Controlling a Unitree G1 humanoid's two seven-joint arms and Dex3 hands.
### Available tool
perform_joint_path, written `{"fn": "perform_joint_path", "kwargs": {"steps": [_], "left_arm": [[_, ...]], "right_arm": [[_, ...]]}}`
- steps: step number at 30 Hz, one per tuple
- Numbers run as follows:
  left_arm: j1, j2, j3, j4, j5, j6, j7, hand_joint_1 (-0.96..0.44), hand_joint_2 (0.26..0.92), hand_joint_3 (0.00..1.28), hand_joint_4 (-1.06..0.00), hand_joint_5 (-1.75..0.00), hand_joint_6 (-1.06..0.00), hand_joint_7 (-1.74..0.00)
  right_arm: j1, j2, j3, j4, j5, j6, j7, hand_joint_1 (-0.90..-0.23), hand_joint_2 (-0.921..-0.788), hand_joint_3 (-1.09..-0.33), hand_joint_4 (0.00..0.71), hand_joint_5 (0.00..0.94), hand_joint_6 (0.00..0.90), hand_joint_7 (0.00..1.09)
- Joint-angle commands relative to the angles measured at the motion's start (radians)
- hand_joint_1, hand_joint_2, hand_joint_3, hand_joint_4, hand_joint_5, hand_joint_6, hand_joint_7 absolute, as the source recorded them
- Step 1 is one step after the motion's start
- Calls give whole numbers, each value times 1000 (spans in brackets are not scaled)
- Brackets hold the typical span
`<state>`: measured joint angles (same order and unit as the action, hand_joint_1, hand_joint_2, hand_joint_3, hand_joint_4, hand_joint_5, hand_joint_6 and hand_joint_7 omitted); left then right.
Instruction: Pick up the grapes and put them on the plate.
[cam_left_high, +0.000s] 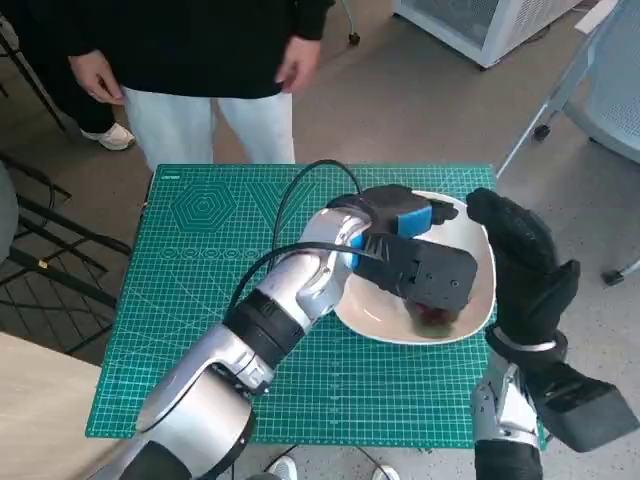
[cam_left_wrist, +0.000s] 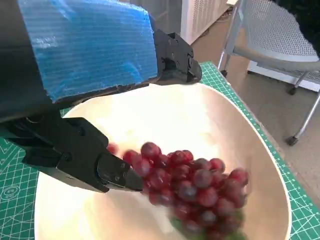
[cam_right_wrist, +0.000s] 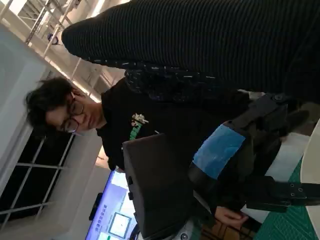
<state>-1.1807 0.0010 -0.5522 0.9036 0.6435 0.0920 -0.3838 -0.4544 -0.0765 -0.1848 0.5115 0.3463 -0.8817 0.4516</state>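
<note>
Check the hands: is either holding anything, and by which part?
Left hand is over the plate with a fingertip at the grapes, which are blurred; a grip cannot be confirmed. Right hand beside the plate holds nothing visible.

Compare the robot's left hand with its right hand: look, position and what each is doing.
The left hand is black with blue tape and reaches over the plate; the right hand, in a black knitted glove, hangs beside the plate's edge. The left hand's fingers touch the grapes; the right hand holds nothing. Both are above the green mat.
</note>
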Motion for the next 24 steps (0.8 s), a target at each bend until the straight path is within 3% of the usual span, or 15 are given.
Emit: {"fn": "perform_joint_path", "kwargs": {"steps": [1,11,15,19,21,24], "left_arm": [[29,22,-17,-17,22,-18,44,-325,799,37,-15,-1,-211,0],[145,150,15,-231,42,-32,111,-402,892,24,-40,-11,-217,-6],[258,209,92,-383,19,-50,217,-397,906,18,-101,-24,-253,-19],[384,225,235,-437,-118,-202,355,-395,916,20,-181,-25,-307,-32],[426,226,301,-431,-213,-293,362,-402,918,35,-204,-24,-321,-33],[477,219,391,-399,-390,-426,300,-429,920,85,-206,-15,-311,-22]], "right_arm": [[19,6,4,23,-3,-1,6,-698,-921,-663,348,1,206,259],[7,14,9,51,-4,-14,3,-699,-921,-659,350,2,215,249],[4,16,13,48,-8,-11,-2,-705,-921,-656,353,3,224,246],[-1,14,16,49,-11,-6,-3,-708,-921,-655,354,3,229,241],[-3,13,18,48,-11,-3,-2,-710,-921,-655,355,3,231,239],[-5,12,21,44,-11,1,-2,-712,-921,-655,355,3,233,236]]}}
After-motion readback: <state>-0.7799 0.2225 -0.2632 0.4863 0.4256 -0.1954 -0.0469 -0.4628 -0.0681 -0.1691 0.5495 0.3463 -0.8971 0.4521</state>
